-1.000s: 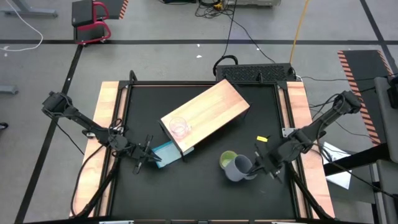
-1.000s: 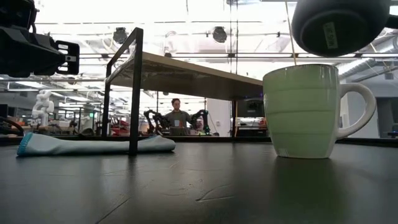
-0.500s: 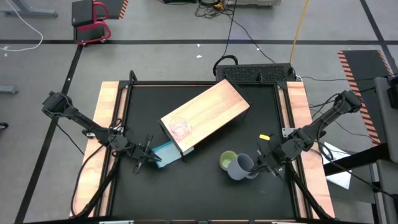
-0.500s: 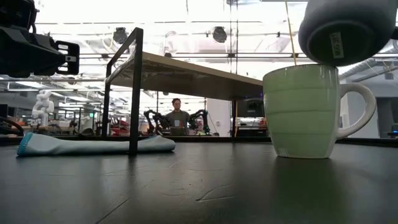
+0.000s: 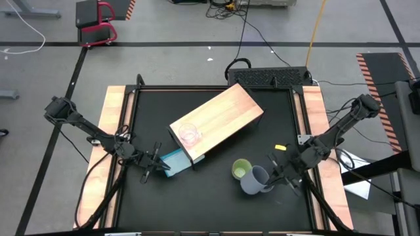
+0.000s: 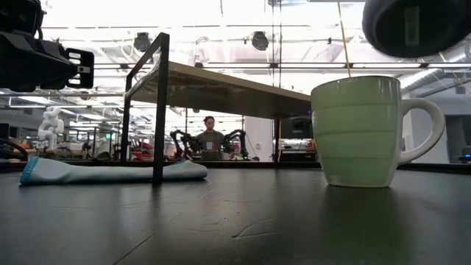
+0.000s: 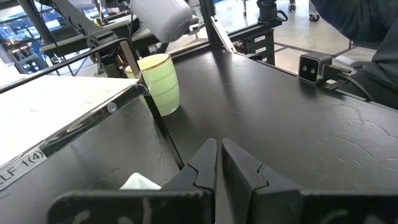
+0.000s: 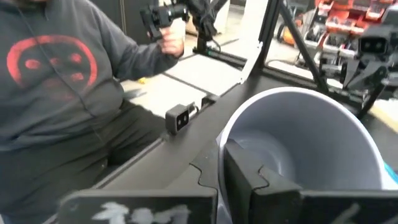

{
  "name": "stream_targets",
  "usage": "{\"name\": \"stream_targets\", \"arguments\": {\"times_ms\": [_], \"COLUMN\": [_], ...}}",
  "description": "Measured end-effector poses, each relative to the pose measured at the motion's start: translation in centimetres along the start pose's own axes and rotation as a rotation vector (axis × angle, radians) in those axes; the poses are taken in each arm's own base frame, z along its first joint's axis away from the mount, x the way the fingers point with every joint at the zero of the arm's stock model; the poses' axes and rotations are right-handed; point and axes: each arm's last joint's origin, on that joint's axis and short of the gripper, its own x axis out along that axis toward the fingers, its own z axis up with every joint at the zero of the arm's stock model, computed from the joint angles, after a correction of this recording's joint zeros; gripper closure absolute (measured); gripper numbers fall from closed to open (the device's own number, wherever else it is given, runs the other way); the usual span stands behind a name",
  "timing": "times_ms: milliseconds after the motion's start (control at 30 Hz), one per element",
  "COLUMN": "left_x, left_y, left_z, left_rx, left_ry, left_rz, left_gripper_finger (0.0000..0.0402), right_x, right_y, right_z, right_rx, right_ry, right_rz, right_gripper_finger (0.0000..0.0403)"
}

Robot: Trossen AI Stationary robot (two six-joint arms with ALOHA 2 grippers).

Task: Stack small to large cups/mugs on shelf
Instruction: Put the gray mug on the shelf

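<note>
From above, three vessels can be counted. One clear glass cup stands on the near-left end of the wooden shelf, which lies slantwise on the black desk. One light-green mug stands on the desk to the right of that end. One grey-blue mug hangs tilted just beside it on the near right, grasped by the right claw. One left claw waits near a light-blue cloth at the shelf's near-left corner. One small yellow piece lies further right.

At desk height, the light-green mug stands upright, and the grey-blue mug's underside hangs clear above it. The shelf spans the left, the light-blue cloth beneath it.

In the left wrist view, the left claw is clenched with nothing in it; the green mug stands past the shelf's leg.

In the right wrist view, one finger of the right claw sits inside the grey-blue mug's rim, pinching its wall. One person in a grey hoodie sits beyond the desk.
</note>
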Motion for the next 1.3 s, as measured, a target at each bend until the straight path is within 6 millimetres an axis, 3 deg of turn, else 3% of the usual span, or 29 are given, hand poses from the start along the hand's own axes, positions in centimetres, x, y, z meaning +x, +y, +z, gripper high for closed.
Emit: {"name": "stream_targets", "arguments": {"times_ms": [400,767,1100,1300], "left_x": [0.0,0.0,0.0,0.0], "left_y": [0.0,0.0,0.0,0.0], "left_z": [0.0,0.0,0.0,-0.1], "left_rx": [0.042,0.045,0.046,0.047], "left_ry": [-0.001,0.0,0.003,0.012], "left_rz": [0.001,0.001,0.0,-0.002], "left_gripper_finger": [0.0376,0.0376,0.0376,0.0376], "right_x": [-0.6,-1.9,-2.8,-2.4], "right_y": [-1.6,-4.5,-7.2,-9.2], "right_z": [2.2,6.3,7.3,7.8], "right_rx": [0.05,0.117,0.213,0.269], "right_ry": [-0.121,-0.005,-0.005,0.083], "right_rz": [-0.083,-0.216,-0.322,-0.358], "right_gripper_finger": [0.0403,0.0403,0.0403,0.0403]}}
